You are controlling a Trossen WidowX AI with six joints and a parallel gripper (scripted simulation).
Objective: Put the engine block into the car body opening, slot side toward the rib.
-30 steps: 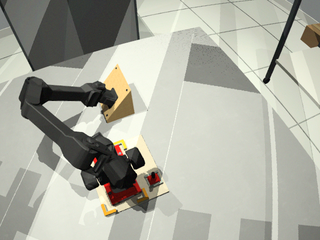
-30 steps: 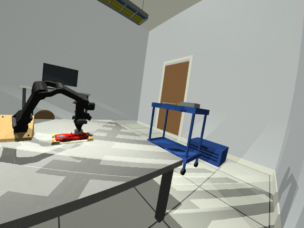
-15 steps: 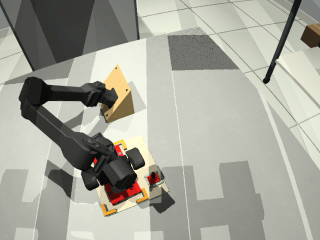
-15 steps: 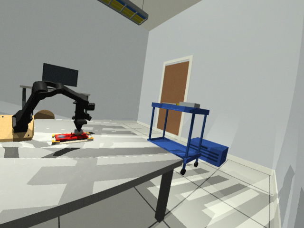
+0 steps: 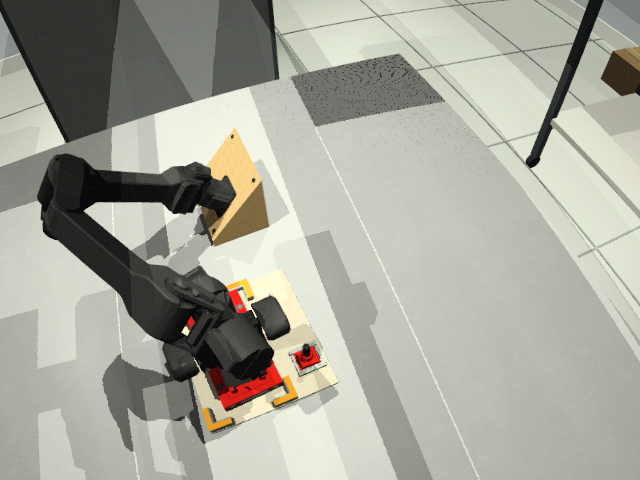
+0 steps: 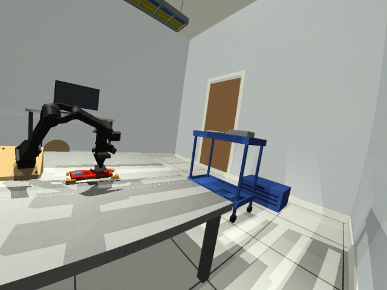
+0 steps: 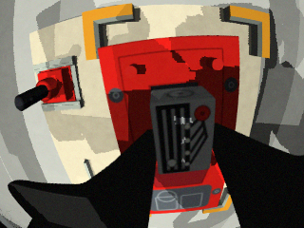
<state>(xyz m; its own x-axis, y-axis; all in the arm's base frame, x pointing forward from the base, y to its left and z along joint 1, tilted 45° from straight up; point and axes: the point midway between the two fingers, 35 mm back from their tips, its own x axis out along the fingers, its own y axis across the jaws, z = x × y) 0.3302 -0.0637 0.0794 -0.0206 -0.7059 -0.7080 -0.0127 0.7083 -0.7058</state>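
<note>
My gripper [image 6: 100, 166] [image 7: 182, 133] is shut on the grey engine block [image 6: 99, 170] [image 7: 206, 102]. The block shows a top face with dark slots and a dark red round cap in the wrist view. It stands up over the middle of the red car body [image 5: 251, 394] [image 6: 78, 174] [image 7: 163, 57] and covers the opening there. Its lower part is hidden, so I cannot tell whether it hangs just above the opening or is partly in it. The rib and the slot side are not clearly visible. The arm hides the block in the top view.
The car body lies on a cream board [image 5: 326, 381] [image 7: 47, 43] between orange corner brackets [image 5: 292, 391] [image 7: 88, 34]. Beside it a red piece with an upright black peg [image 5: 306, 350] [image 7: 30, 98] sits in a grey frame. A wooden wedge [image 5: 242, 217] stands at the arm's base.
</note>
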